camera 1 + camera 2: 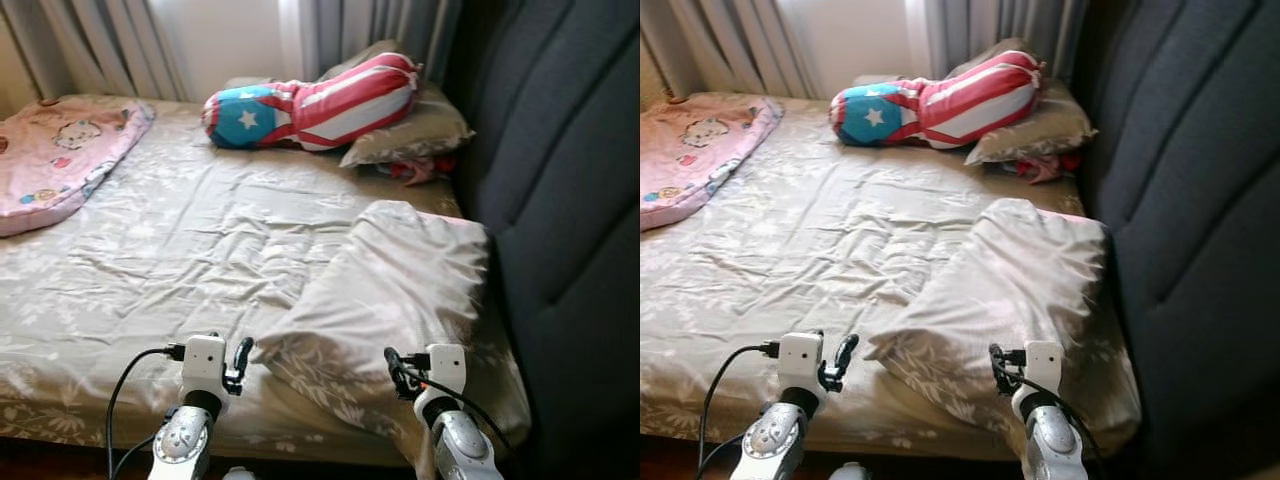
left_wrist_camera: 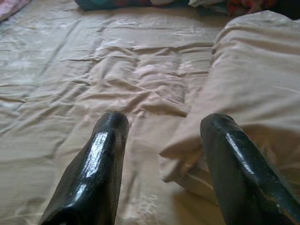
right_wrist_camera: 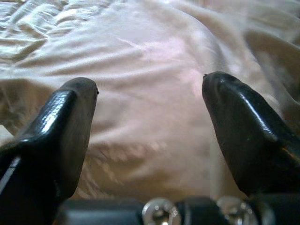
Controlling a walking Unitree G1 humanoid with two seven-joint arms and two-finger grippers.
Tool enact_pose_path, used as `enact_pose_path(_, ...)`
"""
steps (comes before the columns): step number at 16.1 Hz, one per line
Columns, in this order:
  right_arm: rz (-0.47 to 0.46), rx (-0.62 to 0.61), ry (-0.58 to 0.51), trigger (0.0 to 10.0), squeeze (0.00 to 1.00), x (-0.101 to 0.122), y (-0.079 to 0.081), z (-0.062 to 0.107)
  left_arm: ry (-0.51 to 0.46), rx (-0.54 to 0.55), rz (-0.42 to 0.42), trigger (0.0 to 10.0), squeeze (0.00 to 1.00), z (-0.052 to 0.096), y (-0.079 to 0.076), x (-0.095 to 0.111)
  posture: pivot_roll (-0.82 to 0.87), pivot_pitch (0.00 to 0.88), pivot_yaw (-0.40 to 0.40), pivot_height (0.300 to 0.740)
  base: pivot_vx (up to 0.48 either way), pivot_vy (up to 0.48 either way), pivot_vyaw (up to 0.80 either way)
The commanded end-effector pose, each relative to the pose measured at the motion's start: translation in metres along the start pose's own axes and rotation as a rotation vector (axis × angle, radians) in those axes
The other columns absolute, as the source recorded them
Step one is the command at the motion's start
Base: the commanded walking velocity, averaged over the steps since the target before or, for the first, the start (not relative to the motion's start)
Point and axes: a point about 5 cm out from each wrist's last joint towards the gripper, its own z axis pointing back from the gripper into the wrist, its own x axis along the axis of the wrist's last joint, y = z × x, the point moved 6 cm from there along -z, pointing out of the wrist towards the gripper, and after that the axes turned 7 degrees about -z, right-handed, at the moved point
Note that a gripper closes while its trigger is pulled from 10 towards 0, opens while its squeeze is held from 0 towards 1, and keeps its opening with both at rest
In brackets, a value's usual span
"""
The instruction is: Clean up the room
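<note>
A beige floral pillow (image 1: 390,285) lies crooked on the bed's near right part, against the dark headboard. My left gripper (image 1: 240,362) hovers open just left of the pillow's near corner (image 2: 187,154). My right gripper (image 1: 397,372) is open over the pillow's near edge (image 3: 150,117), with nothing between its fingers. Farther back a red, white and blue star-and-stripe bolster (image 1: 310,103) rests on a second beige pillow (image 1: 410,130). A pink cartoon blanket (image 1: 60,155) lies at the far left of the wrinkled beige sheet (image 1: 180,240).
The dark grey padded headboard (image 1: 560,200) runs along the right side. Grey curtains (image 1: 110,45) hang behind the bed. A red crumpled cloth (image 1: 418,170) sits under the back pillow. The bed's front edge (image 1: 100,425) is just below my arms.
</note>
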Motion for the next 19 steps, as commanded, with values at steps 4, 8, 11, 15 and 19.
enact_pose_path(4, -0.003, -0.011, 0.005, 10.0, 0.0, -0.001, -0.003, 0.001, -0.006, 0.002, 0.009, 10.0, 0.0, -0.001, -0.001, 0.001, 0.0, 0.0, -0.056, 0.661, 0.322, 0.0, 0.0)
enact_pose_path(8, -0.002, -0.012, 0.006, 10.0, 0.0, -0.001, -0.003, 0.001, -0.001, 0.003, 0.006, 10.0, 0.0, 0.0, 0.0, 0.001, 0.01, 0.0, -0.056, 0.661, 0.322, 0.0, 0.0)
enact_pose_path(11, -0.002, -0.014, 0.007, 10.0, 0.0, -0.001, -0.003, 0.001, -0.001, 0.002, 0.007, 10.0, 0.0, -0.001, 0.0, 0.0, 0.01, 0.0, -0.056, 0.661, 0.326, 0.0, 0.0)
enact_pose_path(15, 0.004, -0.023, 0.012, 10.0, 0.0, -0.003, -0.004, 0.001, 0.001, 0.0, 0.008, 10.0, 0.0, -0.002, 0.0, 0.0, 0.0, 0.0, -0.055, 0.661, 0.334, 0.0, 0.0)
enact_pose_path(19, 0.001, -0.089, 0.065, 10.0, 0.0, -0.012, -0.016, 0.003, -0.001, -0.003, 0.004, 10.0, 0.0, -0.002, -0.001, 0.0, 0.01, 0.0, -0.056, 0.661, 0.15, 0.0, 0.0)
